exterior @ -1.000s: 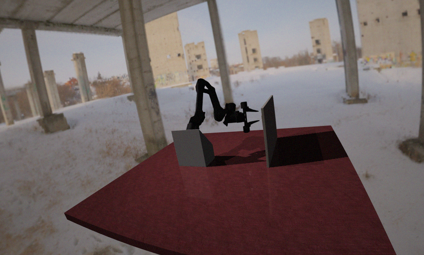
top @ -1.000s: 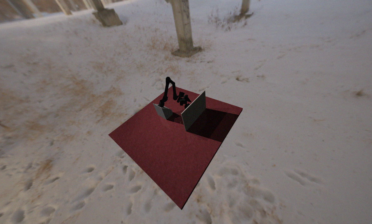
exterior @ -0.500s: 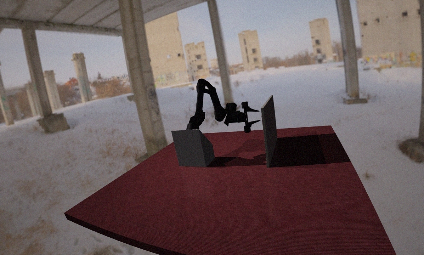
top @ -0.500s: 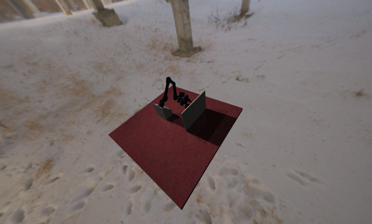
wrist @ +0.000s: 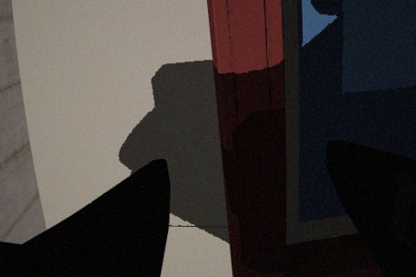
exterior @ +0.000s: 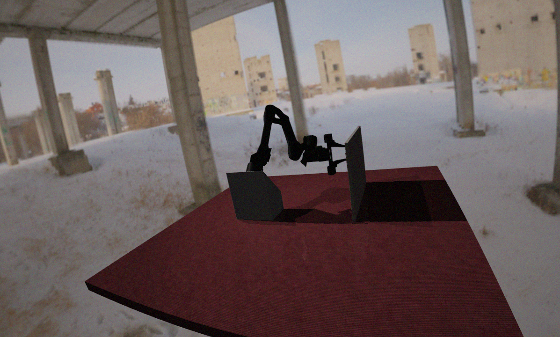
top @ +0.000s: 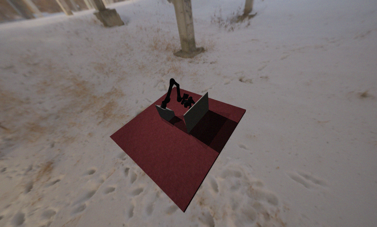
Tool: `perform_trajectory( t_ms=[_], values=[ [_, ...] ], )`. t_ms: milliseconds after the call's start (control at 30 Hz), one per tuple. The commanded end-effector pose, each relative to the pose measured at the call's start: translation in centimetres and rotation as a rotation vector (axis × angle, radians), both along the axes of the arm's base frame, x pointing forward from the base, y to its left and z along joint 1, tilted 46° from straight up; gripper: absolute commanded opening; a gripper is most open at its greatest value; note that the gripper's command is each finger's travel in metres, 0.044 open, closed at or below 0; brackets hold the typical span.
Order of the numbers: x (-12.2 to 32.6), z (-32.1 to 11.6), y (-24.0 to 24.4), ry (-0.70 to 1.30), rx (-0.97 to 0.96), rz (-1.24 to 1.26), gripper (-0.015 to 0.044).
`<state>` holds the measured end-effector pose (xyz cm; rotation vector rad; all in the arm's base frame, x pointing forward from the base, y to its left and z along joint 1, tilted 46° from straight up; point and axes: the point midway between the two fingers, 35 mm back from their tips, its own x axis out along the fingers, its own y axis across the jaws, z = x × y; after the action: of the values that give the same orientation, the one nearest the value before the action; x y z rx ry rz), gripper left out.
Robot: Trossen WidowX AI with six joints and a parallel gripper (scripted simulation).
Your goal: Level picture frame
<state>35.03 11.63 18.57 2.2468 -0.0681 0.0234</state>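
The picture frame (wrist: 247, 26) shows only in the wrist view, red with a blue picture. It hangs against the pale wall panel (top: 196, 114) (exterior: 357, 176) (wrist: 108, 30). Its upper bar crosses that view from top to bottom, at a small angle to the panel's edge. My gripper (top: 191, 104) (exterior: 345, 152) (wrist: 248, 163) is open at the panel. One fingertip is above the bar, the other below it over the picture area, with gaps to the bar on both sides. The screw and notched strip are hidden. The whole tilt cannot be judged from this close.
The panel stands upright on the red table top (top: 161, 158) (exterior: 294, 260). A grey block (top: 165, 113) (exterior: 254, 196) with a sloped side stands beside the arm's base. The arm's shadow falls over the frame and panel.
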Motion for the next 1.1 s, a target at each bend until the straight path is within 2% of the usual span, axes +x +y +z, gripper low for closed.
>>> perform_trajectory(
  t_ms=[0,1067],
  values=[
    [0.67,-0.12,0.11,0.002,0.004,0.007,0.026],
    [1.25,-0.11,0.05,0.002,0.004,0.007,0.026]
  ],
)
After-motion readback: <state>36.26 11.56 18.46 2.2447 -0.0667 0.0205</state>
